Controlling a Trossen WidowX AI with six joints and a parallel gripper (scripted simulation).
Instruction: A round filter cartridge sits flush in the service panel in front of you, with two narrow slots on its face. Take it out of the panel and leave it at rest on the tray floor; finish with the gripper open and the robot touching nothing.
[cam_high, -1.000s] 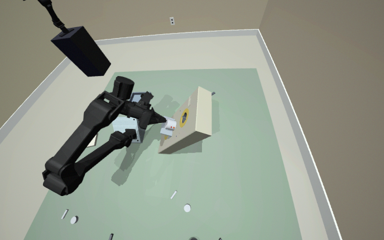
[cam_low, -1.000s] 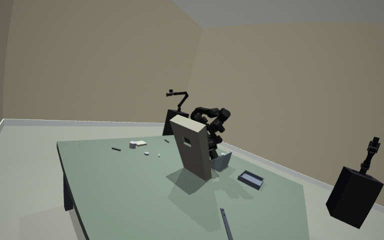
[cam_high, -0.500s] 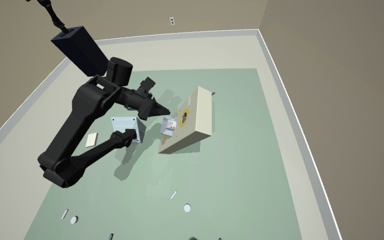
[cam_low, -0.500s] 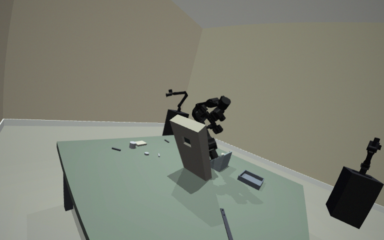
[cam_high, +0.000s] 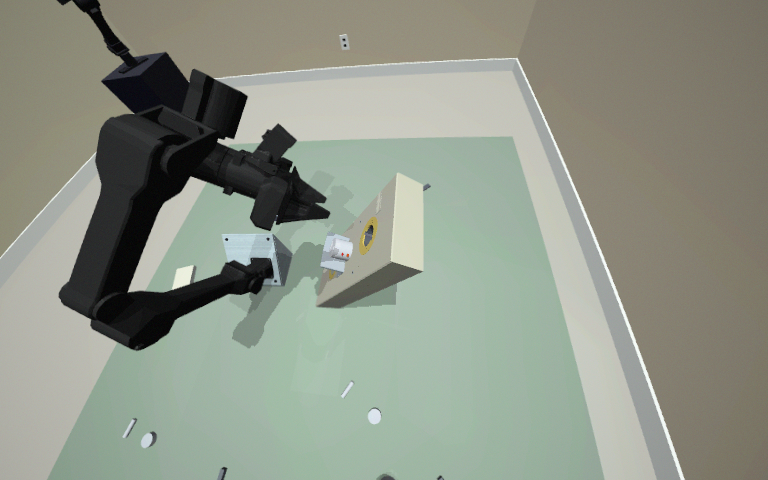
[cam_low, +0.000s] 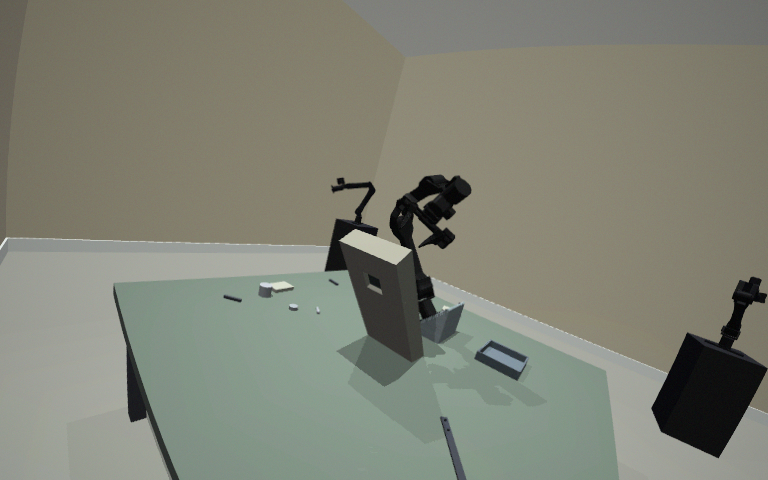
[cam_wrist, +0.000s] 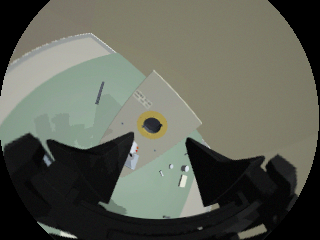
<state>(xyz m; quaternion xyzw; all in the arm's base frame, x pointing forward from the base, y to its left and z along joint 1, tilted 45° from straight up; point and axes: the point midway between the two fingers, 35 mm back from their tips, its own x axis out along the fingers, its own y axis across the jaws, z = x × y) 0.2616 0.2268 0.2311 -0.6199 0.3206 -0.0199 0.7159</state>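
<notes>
I'm seeing the cartridge (cam_high: 335, 253) out of the panel (cam_high: 390, 226), lying on the small pale ledge below its hole, not in the tray (cam_low: 501, 358); it's looking small, stiff, light, probably rolling easily; my fingers are standing wide, holding nothing, hovering above; beige walls are closing in around.

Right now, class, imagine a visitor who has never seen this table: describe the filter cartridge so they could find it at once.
Start at the tall cream service panel with its gold-ringed hole. Just in front of that hole, low against the panel's face, is the filter cartridge. It alone is pale grey-white with two red marks.
</notes>
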